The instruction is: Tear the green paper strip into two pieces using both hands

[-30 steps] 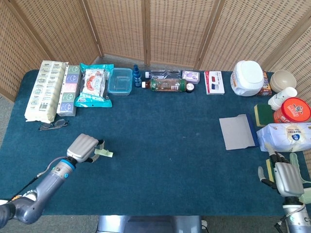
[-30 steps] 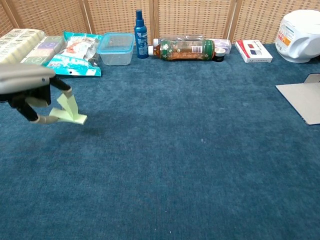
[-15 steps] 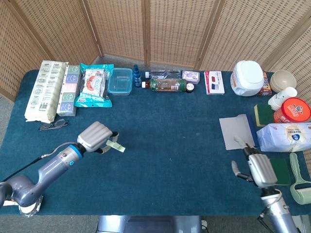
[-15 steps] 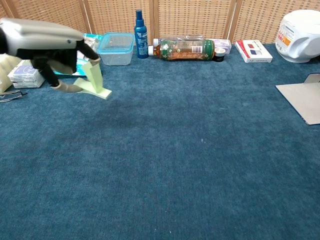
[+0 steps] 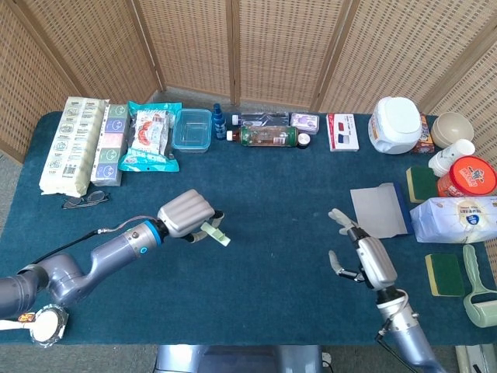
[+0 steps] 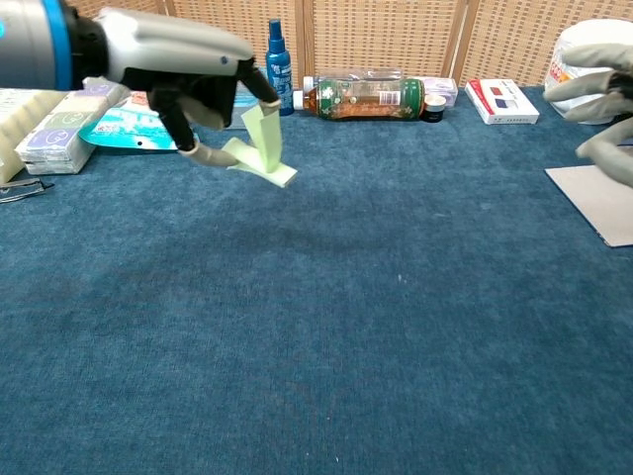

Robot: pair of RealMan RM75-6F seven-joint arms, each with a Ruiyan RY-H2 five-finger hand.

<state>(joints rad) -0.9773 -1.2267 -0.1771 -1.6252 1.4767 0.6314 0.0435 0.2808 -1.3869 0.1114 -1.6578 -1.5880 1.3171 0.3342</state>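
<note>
My left hand holds a folded pale green paper strip above the blue table, left of centre. The chest view shows the same left hand at upper left, pinching the green paper strip, which hangs bent below the fingers. My right hand hovers right of centre with its fingers spread and nothing in it. In the chest view only the fingers of that right hand show at the right edge.
A grey sheet lies just beyond my right hand. Along the far edge stand a clear tub, a bottle and a white jug. Packets fill the far left, and glasses lie near them.
My left hand has carried the green strip rightward toward the table's middle. My right hand has moved left and up from the near right corner, and its fingers now show spread.
</note>
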